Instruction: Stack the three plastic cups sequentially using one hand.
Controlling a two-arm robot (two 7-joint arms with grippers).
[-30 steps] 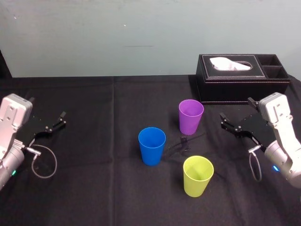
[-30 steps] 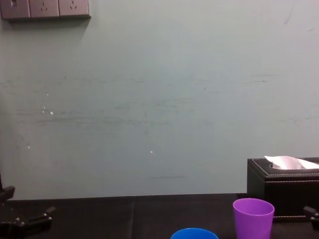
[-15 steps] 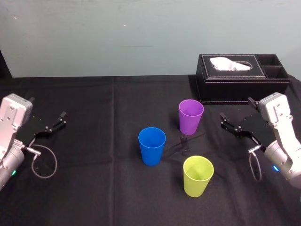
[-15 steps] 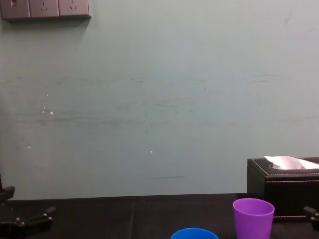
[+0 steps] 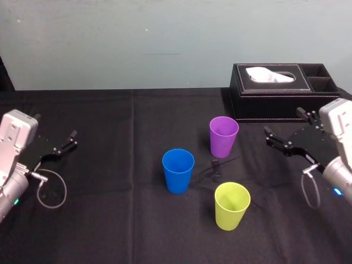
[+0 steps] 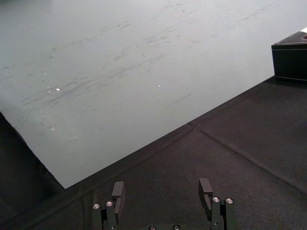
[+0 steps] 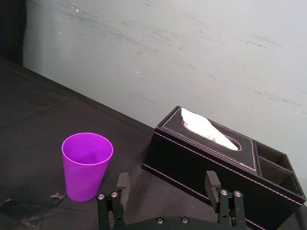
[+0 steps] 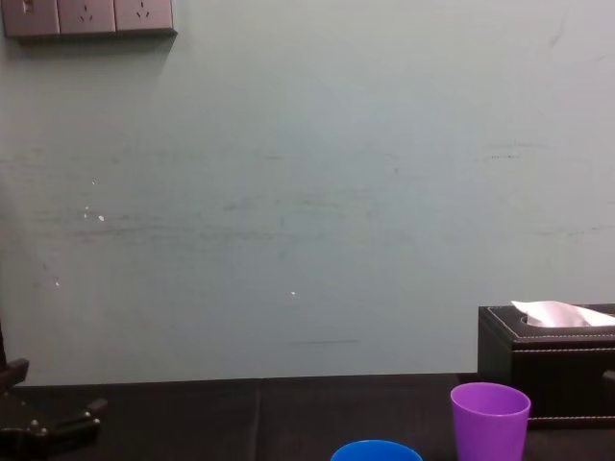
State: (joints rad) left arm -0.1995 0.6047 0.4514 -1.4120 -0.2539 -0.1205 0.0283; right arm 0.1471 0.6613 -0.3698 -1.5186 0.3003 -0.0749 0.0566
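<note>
The three plastic cups stood upright and apart near the middle of the desk (image 5: 110,220), none nested in another. The purple cup (image 5: 224,136) was nearest the far edge. The blue cup (image 5: 178,170) sat toward the left edge from it, and the yellow-green cup (image 5: 232,205) was closest to the near edge. A black tissue box (image 5: 283,91) with a white tissue poking out sat at the far right corner, behind the purple cup. The right end effector (image 5: 284,123) hovered by the right edge, in front of the box. It was released, its fingers spread with nothing between them, and it pointed toward the purple cup. The left end effector (image 5: 61,144) was parked by the left edge, well apart from the cups, likewise released and empty.
</note>
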